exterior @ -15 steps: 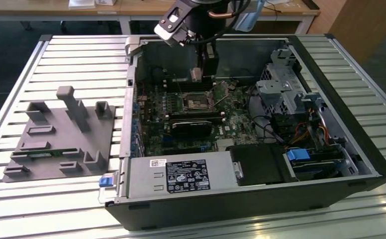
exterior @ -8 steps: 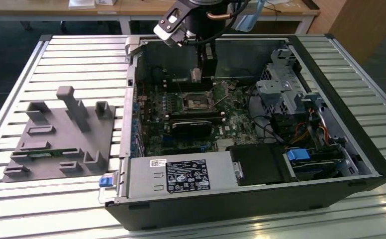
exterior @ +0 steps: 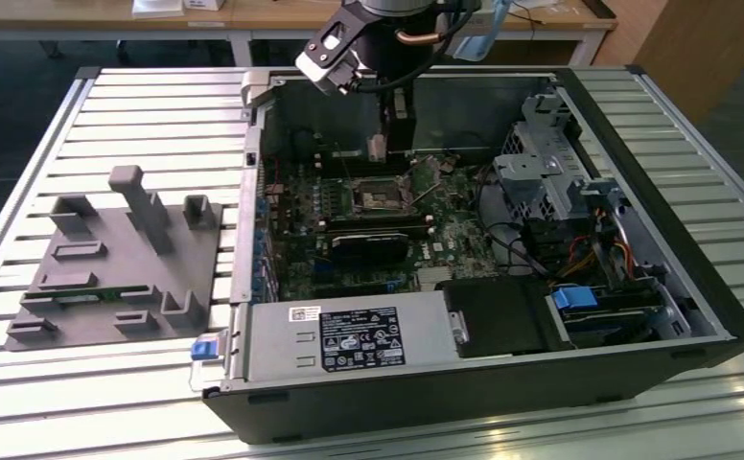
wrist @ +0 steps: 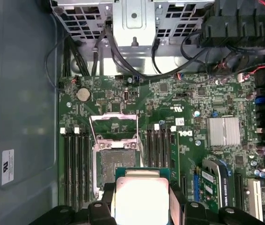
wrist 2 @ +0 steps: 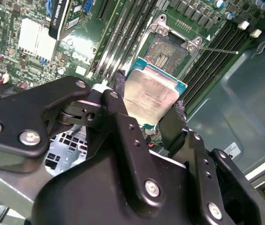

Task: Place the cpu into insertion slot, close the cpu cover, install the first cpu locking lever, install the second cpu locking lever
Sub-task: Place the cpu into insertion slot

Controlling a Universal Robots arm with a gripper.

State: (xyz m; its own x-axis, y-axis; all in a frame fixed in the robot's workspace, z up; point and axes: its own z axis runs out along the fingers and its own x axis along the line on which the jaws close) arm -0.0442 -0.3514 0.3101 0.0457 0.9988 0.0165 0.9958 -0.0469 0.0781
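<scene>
I had the gripper (wrist 2: 149,97) clenched on the cpu (wrist 2: 155,89). Its two black fingers (wrist 2: 119,84) pinched opposite edges, and the silver top showed in both wrist views. The chip hung clear above the board and apart from the slot (wrist: 117,161). In the first wrist view it overlapped the slot's near edge rather than sitting over the centre. The cover (wrist: 113,123) stood tipped up at the slot's far side, leaving the dark socket bare. Memory slots (wrist: 73,154) ran close along both sides of the socket. In the exterior view the arm reached down into the case (exterior: 679,287) near its back wall. The drive cage (exterior: 539,168) stood off to the exterior view's right, well apart from the gripper.
</scene>
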